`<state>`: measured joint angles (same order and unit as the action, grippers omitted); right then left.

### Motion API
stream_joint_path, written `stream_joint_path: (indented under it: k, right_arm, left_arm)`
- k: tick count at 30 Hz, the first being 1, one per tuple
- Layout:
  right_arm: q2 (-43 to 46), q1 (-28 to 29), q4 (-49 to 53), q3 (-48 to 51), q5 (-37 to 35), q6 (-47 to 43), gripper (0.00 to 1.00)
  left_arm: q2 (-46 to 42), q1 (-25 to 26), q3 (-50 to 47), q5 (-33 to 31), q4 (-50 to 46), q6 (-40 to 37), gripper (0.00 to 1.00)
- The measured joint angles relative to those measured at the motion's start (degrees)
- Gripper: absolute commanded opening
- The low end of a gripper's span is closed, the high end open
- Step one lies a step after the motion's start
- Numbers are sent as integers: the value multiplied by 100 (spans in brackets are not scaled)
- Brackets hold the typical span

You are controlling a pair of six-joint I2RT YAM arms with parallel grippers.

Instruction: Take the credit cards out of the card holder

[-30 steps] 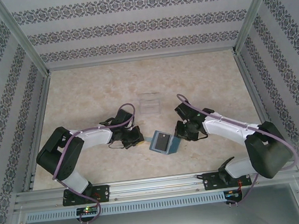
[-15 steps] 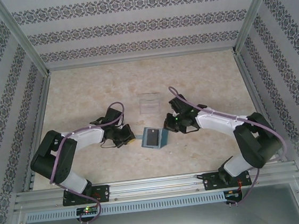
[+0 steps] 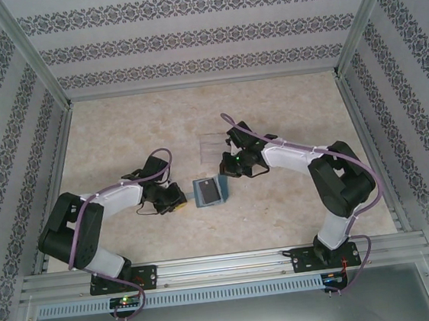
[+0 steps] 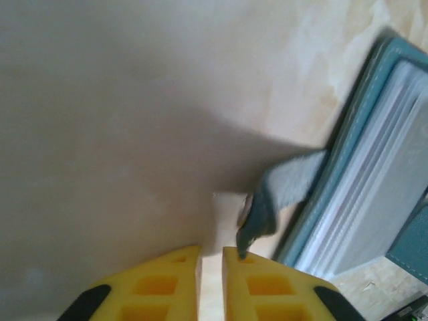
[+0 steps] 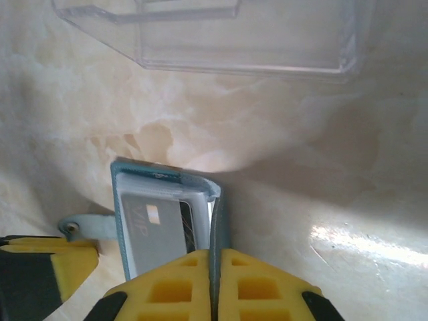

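The teal card holder (image 3: 208, 192) lies open on the table, its blue-grey inside (image 5: 134, 194) up. My right gripper (image 5: 215, 257) is shut on its raised cover (image 5: 219, 221), which stands on edge. A grey card (image 5: 150, 231) marked VIP sits in the clear sleeve, with a dark card's edge (image 5: 190, 224) beside it. My left gripper (image 4: 212, 255) sits left of the holder, its jaws a narrow slit apart with only table between them. The holder's side tab (image 4: 277, 197) curls down and touches the tip of one of its fingers (image 4: 257, 281).
A clear plastic box (image 5: 221, 33) stands just beyond the holder, near my right gripper (image 3: 227, 167). Aluminium frame posts and patterned walls close in the table (image 3: 119, 132) on three sides.
Both grippers and the card holder have moved left, the holder and the right gripper also away from the bases, towards the clear box. The right arm has stretched out further.
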<state>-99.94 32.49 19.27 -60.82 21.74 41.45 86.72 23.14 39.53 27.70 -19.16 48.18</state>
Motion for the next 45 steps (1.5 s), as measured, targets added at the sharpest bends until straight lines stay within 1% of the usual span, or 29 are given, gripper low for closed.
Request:
stream_joint_path:
  k: [3,4,6,9,12,16,18,21,23,27,28,30,35,42,44,45]
  right_arm:
    - [0,0,138,0,-44,-85,16]
    - [0,0,192,0,-70,-133,20]
    - [2,0,310,0,-155,-203,34]
    - [4,0,520,-2,-337,-323,47]
    - [15,0,732,-4,-479,-433,52]
    - [149,2,973,-4,-496,-511,55]
    - [245,2,992,26,-463,-542,54]
    - [424,2,973,166,-304,-542,48]
    - [546,2,951,302,-136,-531,40]
    - [619,4,911,411,70,-520,18]
    - [616,2,896,411,85,-525,14]
    - [616,-4,876,409,81,-557,10]
    - [496,-122,881,361,85,-699,8]
    - [173,-315,916,240,37,-990,8]
    - [92,-315,949,210,-39,-1067,11]
    - [50,-315,975,181,-79,-1106,14]
  left_arm:
    - [-205,-2,101,-278,-374,-26,23]
    - [-323,-2,155,-380,-509,-26,23]
    - [-540,-2,380,-586,-848,-46,24]
    - [-673,-2,909,-798,-1233,-127,23]
    - [-669,0,1333,-848,-1443,-199,21]
    - [-514,68,1606,-778,-1582,-236,19]
    - [-339,168,1731,-728,-1624,-236,17]
    - [42,382,1976,-682,-1648,-238,15]
    - [323,518,2140,-671,-1637,-238,14]
    - [791,660,2264,-568,-1591,-238,12]
    - [898,682,2267,-546,-1585,-240,11]
    - [1078,682,2271,-527,-1576,-256,10]
    - [1375,682,2286,-476,-1552,-297,7]
    - [1698,682,2319,-391,-1467,-328,6]
    - [1735,682,2319,-374,-1451,-343,6]
    - [1740,682,2319,-369,-1449,-345,6]
